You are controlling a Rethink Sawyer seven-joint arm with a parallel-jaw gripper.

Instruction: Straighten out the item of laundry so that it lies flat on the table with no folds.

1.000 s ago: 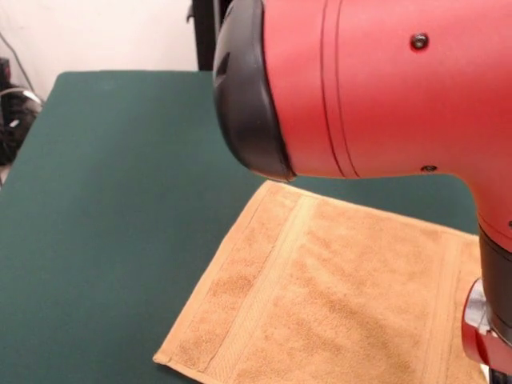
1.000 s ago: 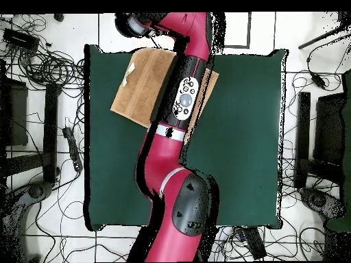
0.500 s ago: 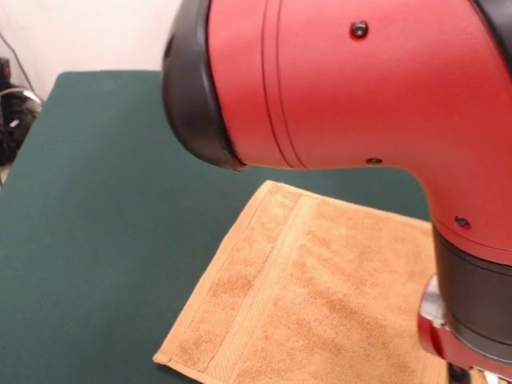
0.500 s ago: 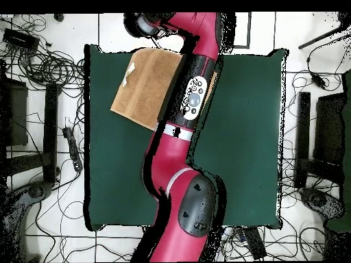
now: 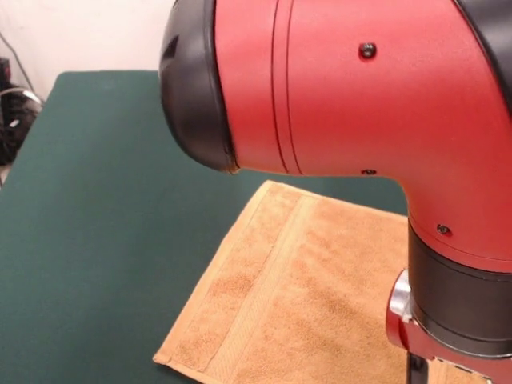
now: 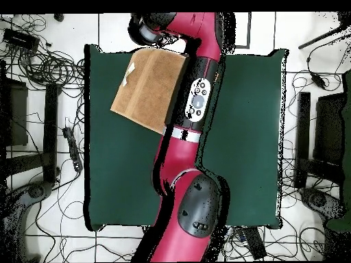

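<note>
orange-yellow towel [image 5: 320, 304] flat, askew on green table [image 5: 104, 208]

Arm [image 5: 360, 96]: red rounded casing, black end cap, small dark screws, thin seam lines, black wrist collar, silver ring. Overhead: grey button panel [image 6: 199, 100] on black link.

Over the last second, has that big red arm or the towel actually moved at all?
The red arm swung sideways across the towel: seen from above it slid to the right, uncovering more cloth; from the front its bulk now fills more of the picture. Its jaws are not clearly visible. The towel stayed put on the green table, lying the same way.
</note>
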